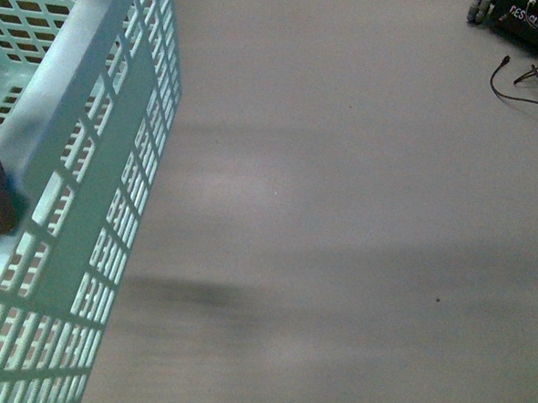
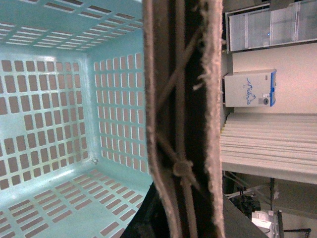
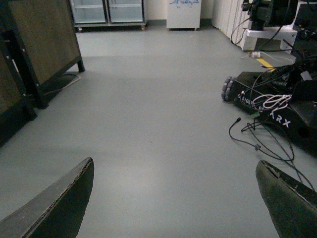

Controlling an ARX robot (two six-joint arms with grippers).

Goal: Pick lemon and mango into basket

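The smooth grey floor [image 1: 342,206] fills most of the front view. The large pale teal slotted plastic basket [image 1: 109,129] is at the robot's left, its long wall slanting across the frame. Its brown arched woven handle [image 2: 181,99] runs right past the left wrist camera. The left end effector [image 2: 143,228] grips it. A black wheeled machine [image 3: 277,104] stands to the right, trailing cables. The right end effector [image 3: 174,166] is spread wide over the floor
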